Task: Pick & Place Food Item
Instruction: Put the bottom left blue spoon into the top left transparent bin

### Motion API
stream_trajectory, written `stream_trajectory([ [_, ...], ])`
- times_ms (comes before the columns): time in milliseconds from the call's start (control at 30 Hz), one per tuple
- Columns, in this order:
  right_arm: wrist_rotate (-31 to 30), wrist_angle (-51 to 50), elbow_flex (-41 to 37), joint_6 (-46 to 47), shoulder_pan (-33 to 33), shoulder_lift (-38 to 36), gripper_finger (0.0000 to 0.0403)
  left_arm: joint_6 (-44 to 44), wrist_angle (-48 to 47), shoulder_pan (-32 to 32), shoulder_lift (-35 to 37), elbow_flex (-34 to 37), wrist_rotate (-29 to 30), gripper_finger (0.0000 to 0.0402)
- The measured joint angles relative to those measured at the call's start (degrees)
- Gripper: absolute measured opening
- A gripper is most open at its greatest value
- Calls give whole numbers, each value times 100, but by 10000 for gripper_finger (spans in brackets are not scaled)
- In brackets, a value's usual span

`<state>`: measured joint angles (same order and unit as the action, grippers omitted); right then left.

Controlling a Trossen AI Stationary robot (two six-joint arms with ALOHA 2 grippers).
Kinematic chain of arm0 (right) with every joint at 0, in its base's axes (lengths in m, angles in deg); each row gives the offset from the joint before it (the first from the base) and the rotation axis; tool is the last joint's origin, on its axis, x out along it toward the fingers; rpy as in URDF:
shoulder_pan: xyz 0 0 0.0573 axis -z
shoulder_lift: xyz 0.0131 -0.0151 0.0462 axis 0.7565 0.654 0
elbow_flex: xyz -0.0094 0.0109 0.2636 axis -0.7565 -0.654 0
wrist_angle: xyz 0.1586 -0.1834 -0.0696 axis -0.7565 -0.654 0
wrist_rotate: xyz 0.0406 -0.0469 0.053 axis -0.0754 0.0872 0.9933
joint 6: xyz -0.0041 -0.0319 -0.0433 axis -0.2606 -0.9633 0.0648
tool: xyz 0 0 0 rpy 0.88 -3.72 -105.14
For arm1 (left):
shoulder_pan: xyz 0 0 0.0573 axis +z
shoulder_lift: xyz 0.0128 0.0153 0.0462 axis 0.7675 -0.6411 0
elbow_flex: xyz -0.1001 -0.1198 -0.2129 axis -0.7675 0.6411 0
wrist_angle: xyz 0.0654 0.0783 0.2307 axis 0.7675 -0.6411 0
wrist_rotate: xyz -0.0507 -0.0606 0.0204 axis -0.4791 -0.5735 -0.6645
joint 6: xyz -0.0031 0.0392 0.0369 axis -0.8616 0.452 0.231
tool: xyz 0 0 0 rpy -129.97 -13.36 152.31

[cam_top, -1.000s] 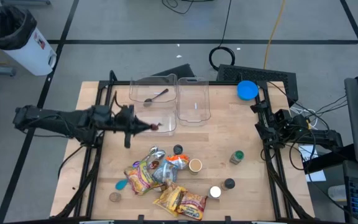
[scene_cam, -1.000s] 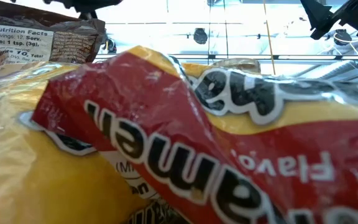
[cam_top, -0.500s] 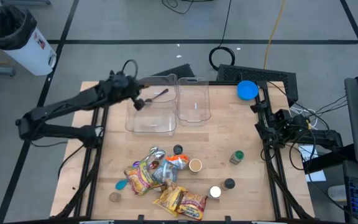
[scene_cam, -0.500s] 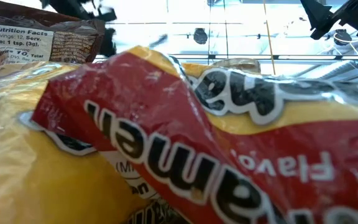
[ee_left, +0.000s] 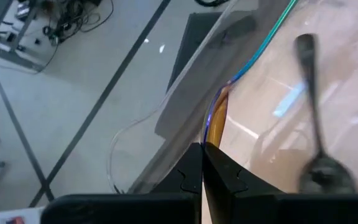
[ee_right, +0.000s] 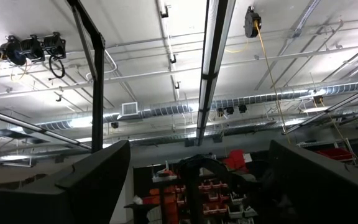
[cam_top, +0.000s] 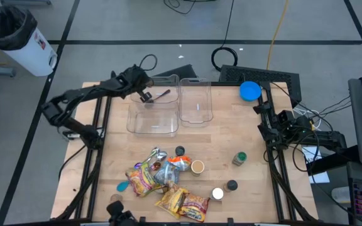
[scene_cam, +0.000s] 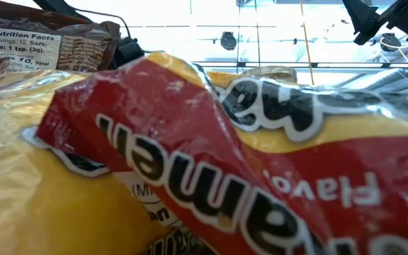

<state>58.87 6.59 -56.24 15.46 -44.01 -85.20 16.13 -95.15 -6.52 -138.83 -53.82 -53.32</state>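
Observation:
A pile of food packets (cam_top: 162, 181) lies on the near middle of the wooden table; a yellow and red packet (scene_cam: 225, 163) fills the low view. Two clear containers stand at the far side; the left one (cam_top: 153, 122) holds a dark spoon (cam_top: 159, 96), which also shows in the left wrist view (ee_left: 312, 112). My left gripper (cam_top: 144, 95) is shut with a thin orange-brown thing showing at its fingertips (ee_left: 202, 168), over the far left part of that container. My right gripper (ee_right: 197, 180) is open and empty, pointing up at the ceiling, folded back at the table's right edge (cam_top: 266, 113). My left gripper's shut fingertips (ee_left: 194, 163) stand close by the left container's clear wall (ee_left: 219, 106); I cannot tell whether they touch it.
The second clear container (cam_top: 195, 103) stands right of the first. A blue lid (cam_top: 250, 90) lies at the far right. A small jar (cam_top: 239, 158), a cup (cam_top: 197, 166), a white lid (cam_top: 217, 194) and dark caps (cam_top: 231, 185) lie around the pile.
My left gripper has swung from the near left corner of the left container toward the table's far edge, and its arm has folded back toward the left. The packets and containers have stayed where they were.

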Motion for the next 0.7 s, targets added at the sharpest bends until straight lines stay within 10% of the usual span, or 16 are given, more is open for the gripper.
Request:
stream_trajectory([
  [700,0,0,-4,2,0,0,380,334,691,9,-572,0,125,16],
])
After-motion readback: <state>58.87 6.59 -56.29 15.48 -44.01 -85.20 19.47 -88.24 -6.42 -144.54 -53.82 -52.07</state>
